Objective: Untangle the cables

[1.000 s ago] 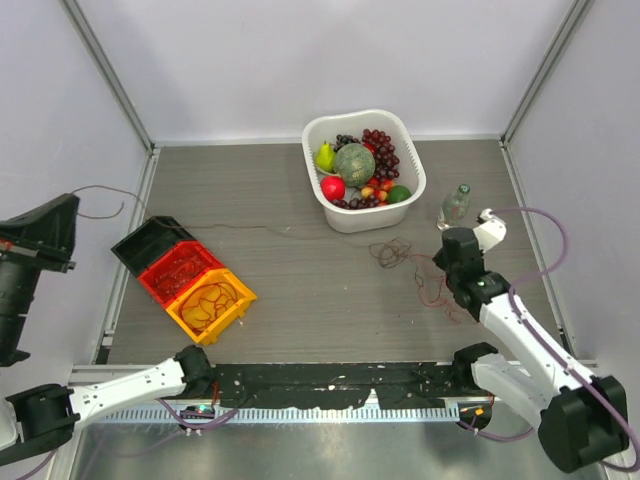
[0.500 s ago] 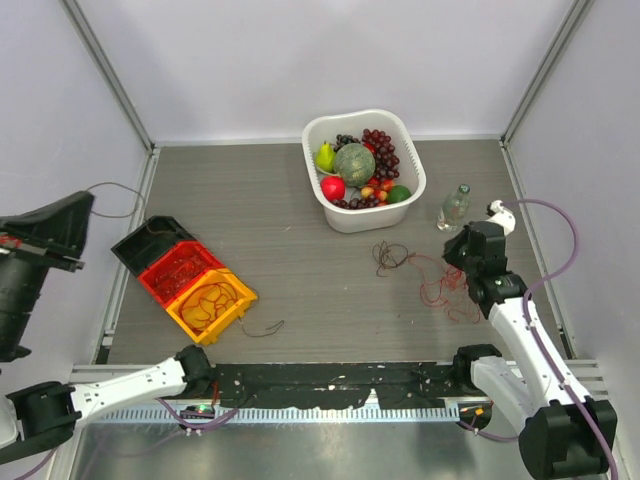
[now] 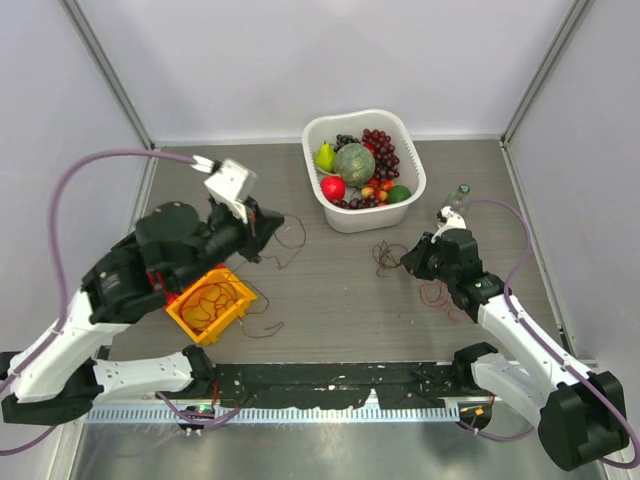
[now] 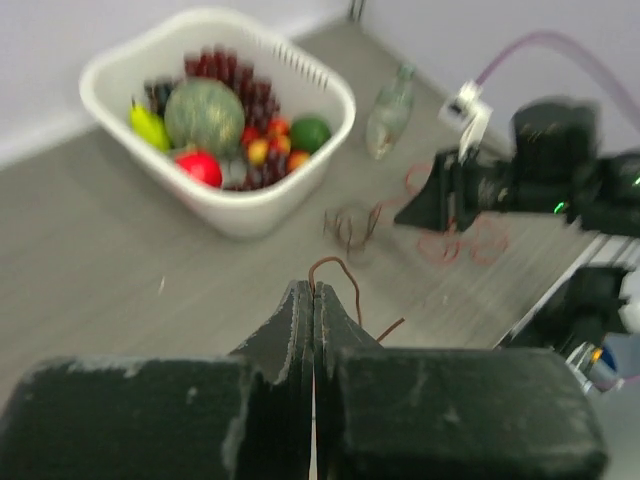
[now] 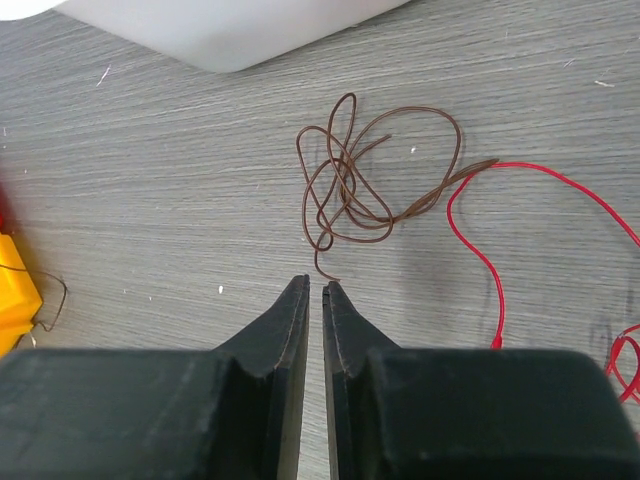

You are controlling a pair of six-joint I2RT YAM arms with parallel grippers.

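Observation:
A loose brown cable bundle (image 3: 388, 254) lies on the table in front of the basket, with a red cable (image 3: 440, 295) spread to its right. My right gripper (image 3: 408, 262) hovers just short of the brown bundle (image 5: 365, 185). Its jaws stand a narrow slit apart with nothing between them, and a wire end lies at the gripper's (image 5: 312, 285) tips. The red cable (image 5: 500, 260) runs off to the right. My left gripper (image 3: 268, 228) is raised over the table, shut on a single thin brown wire (image 4: 335, 275) that loops out past the gripper's (image 4: 314, 287) tips.
A white basket (image 3: 413, 160) full of fruit stands at the back, with a clear bottle (image 3: 455, 205) to its right. A yellow bin (image 3: 210, 303) holding wire sits front left, partly under my left arm. Another thin wire (image 3: 262, 328) lies beside it.
My left arm has swung in from the far left to above the bins, carrying a brown wire. My right gripper has moved left from the red cable to the brown bundle.

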